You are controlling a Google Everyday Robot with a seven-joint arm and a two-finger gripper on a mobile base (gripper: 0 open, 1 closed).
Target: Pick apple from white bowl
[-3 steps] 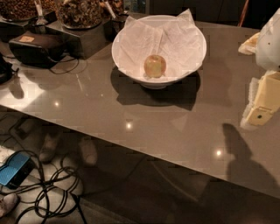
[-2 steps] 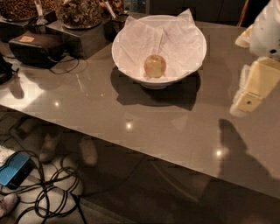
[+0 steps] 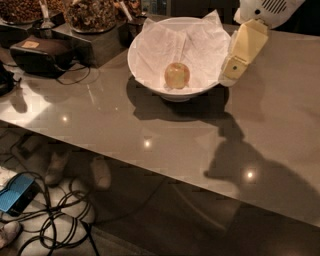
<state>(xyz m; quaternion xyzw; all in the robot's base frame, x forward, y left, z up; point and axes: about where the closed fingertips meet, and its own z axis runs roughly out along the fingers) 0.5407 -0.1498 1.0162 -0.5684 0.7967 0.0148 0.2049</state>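
The apple (image 3: 177, 75), small and yellowish-green with a reddish blush, lies in the middle of the white bowl (image 3: 145, 75), on crumpled white paper. The bowl stands on the grey table at the back centre. My gripper (image 3: 232, 67), cream-coloured, hangs down from the white arm at the top right. Its tip is at the bowl's right rim, to the right of the apple and apart from it. It holds nothing that I can see.
Dark containers of brown snacks (image 3: 90, 12) stand at the back left, close to the bowl. A black device (image 3: 40, 52) with cables lies on the table's left. The table's front edge (image 3: 150, 172) runs diagonally; below it are floor cables and a blue object (image 3: 17, 192).
My gripper has moved left and toward the back, from the table's right side to the bowl's right rim. The apple and bowl have not moved.
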